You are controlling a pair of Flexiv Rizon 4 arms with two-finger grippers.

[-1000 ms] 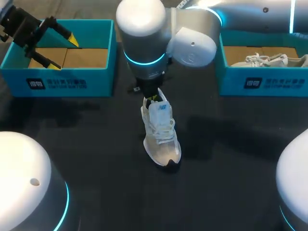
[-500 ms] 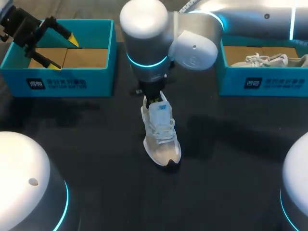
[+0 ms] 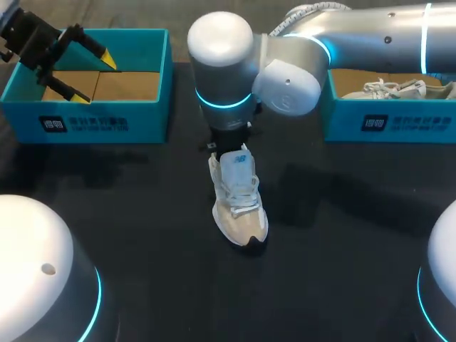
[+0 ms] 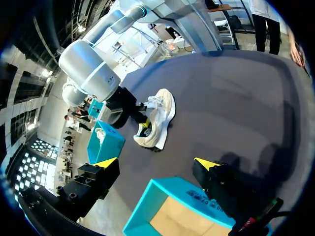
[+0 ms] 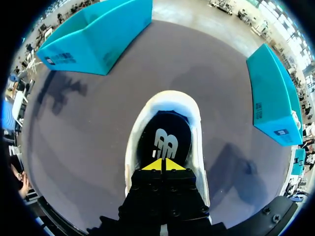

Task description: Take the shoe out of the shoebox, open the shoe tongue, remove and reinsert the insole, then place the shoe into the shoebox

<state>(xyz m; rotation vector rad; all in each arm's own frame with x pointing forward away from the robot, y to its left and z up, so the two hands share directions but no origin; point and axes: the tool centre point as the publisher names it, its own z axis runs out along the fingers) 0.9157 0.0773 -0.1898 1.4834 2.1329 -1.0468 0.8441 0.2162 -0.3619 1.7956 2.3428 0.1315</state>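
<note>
The right arm has sunk lower over the shoe [image 3: 239, 196] at the counter's middle, bringing the right pincer [image 5: 161, 164], tips pressed together, to the heel end of the insole [image 5: 165, 140]. This likely presses the reinserted insole into place, though I cannot confirm firm contact with it. The left pincer [image 3: 95, 78] hangs spread over the left shoebox [image 3: 92, 122] at the far-left corner. There are two shoeboxes and two shoes: the right shoebox [image 3: 388, 122] at the far-right corner holds the other shoe [image 3: 392, 89].

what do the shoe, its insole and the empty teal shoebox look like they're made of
Shoe: off-white mesh or knit fabric with laces, matte; the dark toe edge is possibly rubber. Insole: dark and smooth, likely fabric-topped foam, with a pale logo. Shoebox: cardboard by its look, matte teal outside, bare brown floor inside.
</note>
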